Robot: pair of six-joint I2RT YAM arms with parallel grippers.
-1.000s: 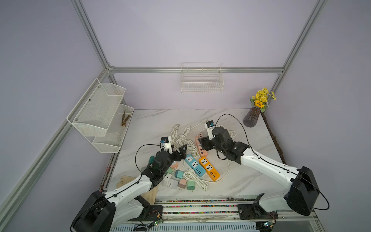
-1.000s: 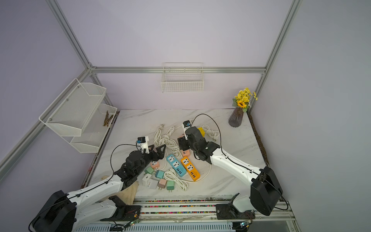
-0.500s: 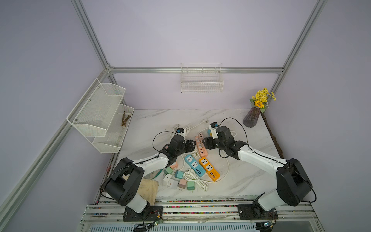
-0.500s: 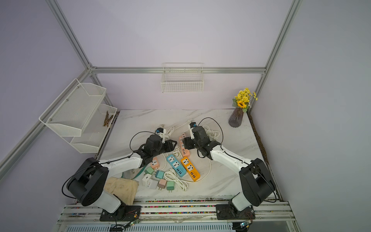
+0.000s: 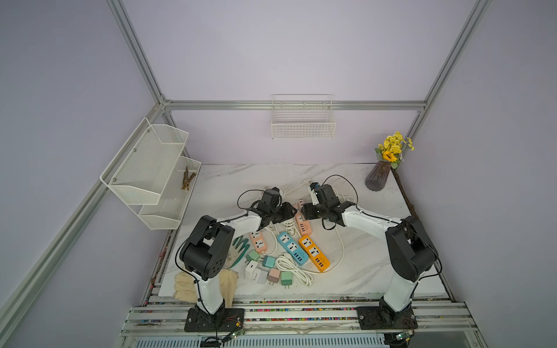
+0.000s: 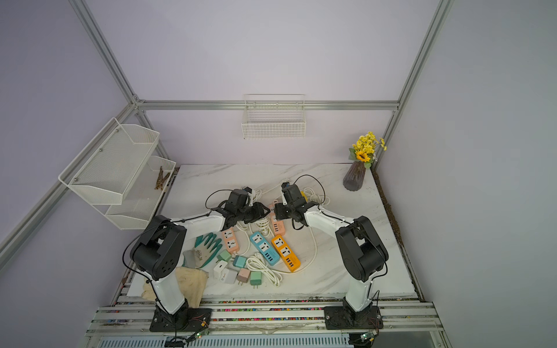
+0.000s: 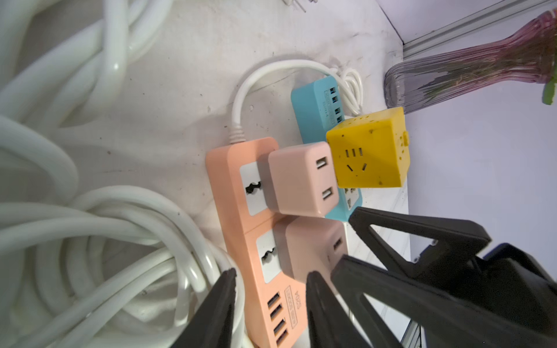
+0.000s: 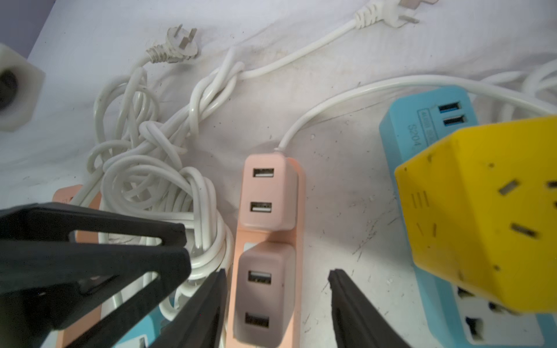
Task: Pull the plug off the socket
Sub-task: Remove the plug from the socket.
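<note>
Plug [image 8: 265, 301] betw. right pincer [image 8: 276, 272] tips; left pincer [image 7: 271, 272] on strip [image 7: 224, 180].

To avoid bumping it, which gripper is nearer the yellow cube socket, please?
Right. The right gripper hovers beside the yellow cube; the left gripper is at the strip's USB end.

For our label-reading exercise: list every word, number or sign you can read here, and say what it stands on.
"S204": on the peach strip, beside its USB ports.
"S204": on the blue strip, beside its USB ports.
Boxed print beside each: too blurred to read.
Mark on the glove: too small to read.
</note>
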